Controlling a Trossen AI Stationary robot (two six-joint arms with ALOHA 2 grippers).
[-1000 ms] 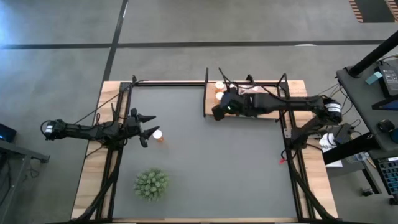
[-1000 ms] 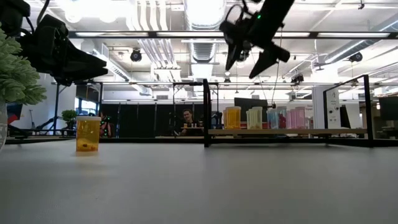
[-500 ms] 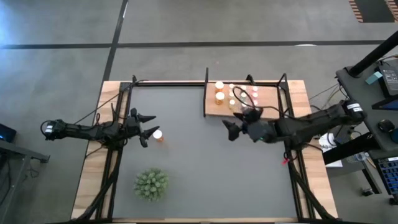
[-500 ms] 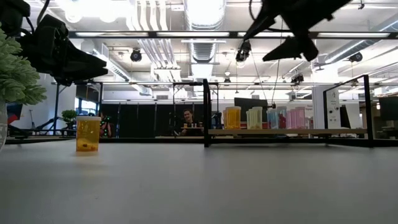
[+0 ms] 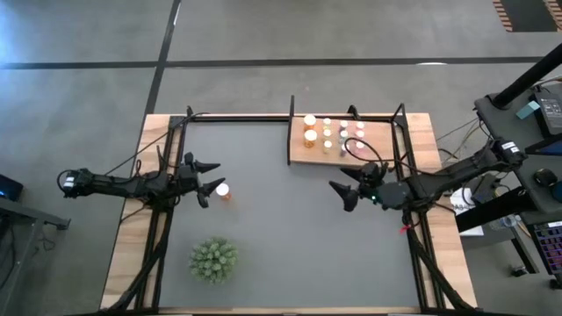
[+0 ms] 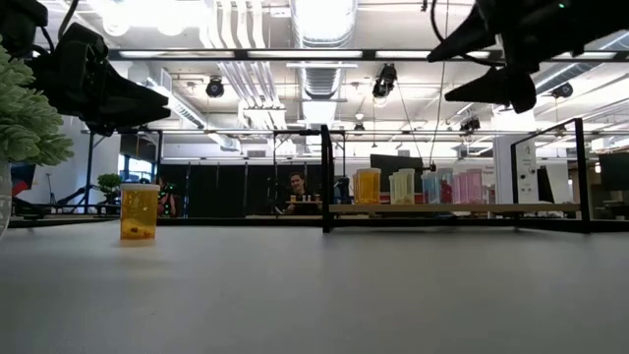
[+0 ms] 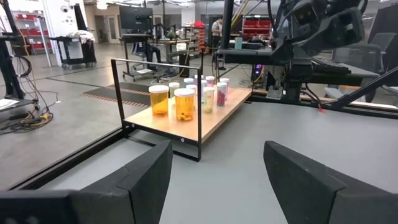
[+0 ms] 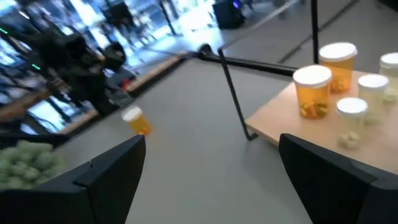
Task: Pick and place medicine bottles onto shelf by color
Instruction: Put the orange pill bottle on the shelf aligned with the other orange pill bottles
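One orange medicine bottle (image 5: 223, 190) with a white cap stands alone on the dark mat; it also shows in the low view (image 6: 140, 211) and the right wrist view (image 8: 137, 120). My left gripper (image 5: 211, 183) is open and hovers above and just left of it, touching nothing. Several bottles, orange, yellowish and pink (image 5: 327, 132), stand on the light-wood shelf (image 5: 383, 145) at the far right. My right gripper (image 5: 341, 195) is open and empty, in the air over the mat on the near side of the shelf.
A green spiky plant (image 5: 213, 260) stands near the front left of the mat. The shelf's thin black frame posts (image 6: 325, 177) rise at its corners. Black frame rails (image 5: 237, 115) run along the table's far and side edges. A person (image 6: 297, 192) sits far behind the table.
My right gripper has drawn back from the shelf's left end toward the table's near and right edges. It has stayed high, open and empty. The bottles on the shelf stand as before.
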